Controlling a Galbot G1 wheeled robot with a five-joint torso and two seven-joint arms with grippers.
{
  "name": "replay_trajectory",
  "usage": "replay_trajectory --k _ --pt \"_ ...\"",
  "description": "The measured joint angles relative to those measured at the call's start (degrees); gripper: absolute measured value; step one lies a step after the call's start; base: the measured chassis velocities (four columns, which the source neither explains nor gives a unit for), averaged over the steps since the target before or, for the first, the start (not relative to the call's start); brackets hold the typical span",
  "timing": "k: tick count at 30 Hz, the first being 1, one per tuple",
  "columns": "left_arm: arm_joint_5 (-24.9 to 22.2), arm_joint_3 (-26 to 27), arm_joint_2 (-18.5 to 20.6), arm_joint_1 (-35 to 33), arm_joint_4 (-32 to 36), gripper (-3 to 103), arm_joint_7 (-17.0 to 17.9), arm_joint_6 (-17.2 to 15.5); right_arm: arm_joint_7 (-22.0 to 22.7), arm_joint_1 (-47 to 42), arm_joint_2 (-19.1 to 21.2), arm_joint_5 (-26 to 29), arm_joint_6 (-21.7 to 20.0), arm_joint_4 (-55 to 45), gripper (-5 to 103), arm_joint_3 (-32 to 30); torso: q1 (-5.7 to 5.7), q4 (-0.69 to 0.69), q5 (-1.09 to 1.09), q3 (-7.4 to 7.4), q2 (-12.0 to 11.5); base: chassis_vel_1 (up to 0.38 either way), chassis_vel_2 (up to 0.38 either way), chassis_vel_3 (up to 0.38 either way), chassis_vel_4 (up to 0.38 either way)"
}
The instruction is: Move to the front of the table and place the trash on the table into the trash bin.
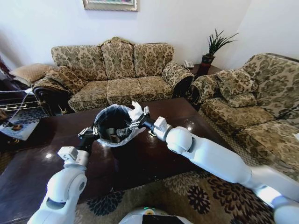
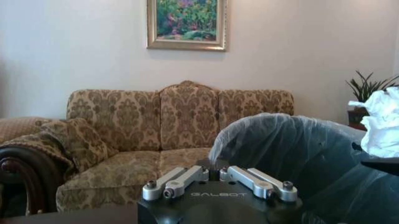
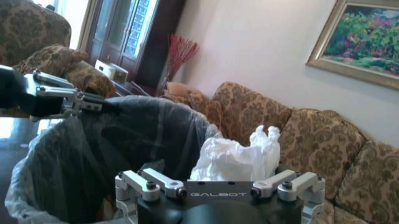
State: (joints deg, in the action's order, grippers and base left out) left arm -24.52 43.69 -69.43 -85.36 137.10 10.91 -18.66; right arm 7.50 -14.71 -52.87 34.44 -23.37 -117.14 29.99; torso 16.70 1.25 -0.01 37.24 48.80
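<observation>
The right gripper (image 1: 138,117) is closed on a white tissue (image 1: 136,111), just over the trash bin (image 1: 112,122) rim. The left gripper (image 1: 92,131) pinches the opposite rim.

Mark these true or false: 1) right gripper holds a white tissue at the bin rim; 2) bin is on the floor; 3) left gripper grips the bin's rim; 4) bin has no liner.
1) True. The right gripper is shut on the tissue at the bin rim.
2) False. The bin is over the table, held between the grippers.
3) True. The left gripper grips the rim.
4) False. A translucent bag lines it.
</observation>
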Motion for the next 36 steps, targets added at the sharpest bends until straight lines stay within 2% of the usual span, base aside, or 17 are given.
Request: replay_trajectory --k 17,25,29,36 --pt "-0.08 -0.09 0.02 -0.17 0.47 3 -0.14 0.06 -2.17 -3.67 2.22 -2.61 1.47 0.13 100 -1.01 0.0 0.0 0.01 0.0 0.0 0.0 0.0 0.0 0.0" --pt "-0.11 -0.1 0.03 -0.19 0.6 3 -0.32 0.07 -1.22 -1.96 0.74 -0.22 2.44 -0.1 100 -2.08 0.0 0.0 0.0 0.0 0.0 0.0 0.0 0.0 0.0" --pt "-0.08 -0.09 -0.06 -0.35 0.6 3 -0.34 0.07 0.06 -0.22 -0.61 3.2 3.3 -0.72 100 -2.56 0.0 0.0 0.0 0.0 0.0 0.0 0.0 0.0 0.0" --pt "-0.02 -0.1 -0.08 -0.31 0.6 3 -0.53 0.07 0.18 2.72 -2.98 4.09 3.59 0.14 100 -1.0 0.0 0.0 0.0 0.0 0.0 0.0 0.0 0.0 0.0"
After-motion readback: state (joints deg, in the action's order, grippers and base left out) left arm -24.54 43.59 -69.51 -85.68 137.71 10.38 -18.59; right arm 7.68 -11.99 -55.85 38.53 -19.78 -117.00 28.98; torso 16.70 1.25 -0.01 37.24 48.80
